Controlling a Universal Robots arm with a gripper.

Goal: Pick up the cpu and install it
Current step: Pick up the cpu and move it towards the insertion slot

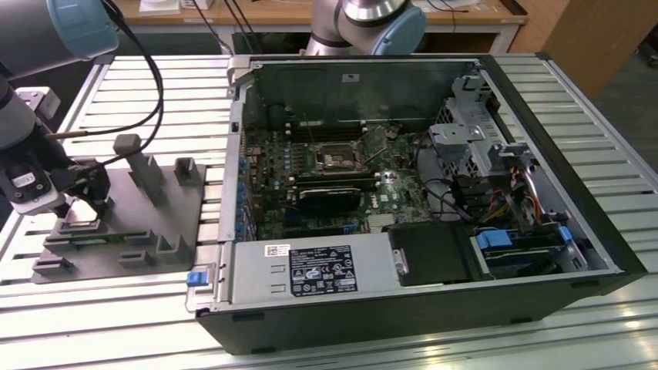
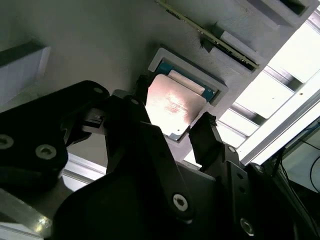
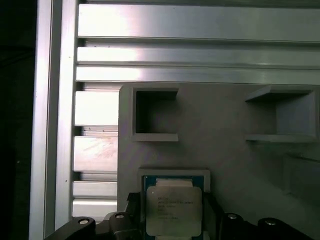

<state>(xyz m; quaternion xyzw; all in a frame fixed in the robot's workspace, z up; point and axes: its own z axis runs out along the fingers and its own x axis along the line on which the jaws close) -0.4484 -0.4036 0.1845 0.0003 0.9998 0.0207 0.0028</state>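
One gripper [image 1: 74, 210] hangs low over the grey block [image 1: 154, 223] by the table's [image 1: 103, 308] edge on the exterior view's left. In the second wrist view we see its open fingers [image 2: 205, 137] straddling the cpu [image 2: 172, 107], sparing its top, while it sits in its pocket [image 2: 165, 55]. The first wrist view puts that pocket near the block's edge.

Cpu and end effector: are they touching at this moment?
No. In both wrist views the end effector straddles the cpu in its grey fixture, but its open fingers stand clear of it.

a slatted metal table [image 1: 575, 92] (bright glare on its slats) stands before a wooden desk [image 1: 277, 14] and panel [image 1: 596, 31].
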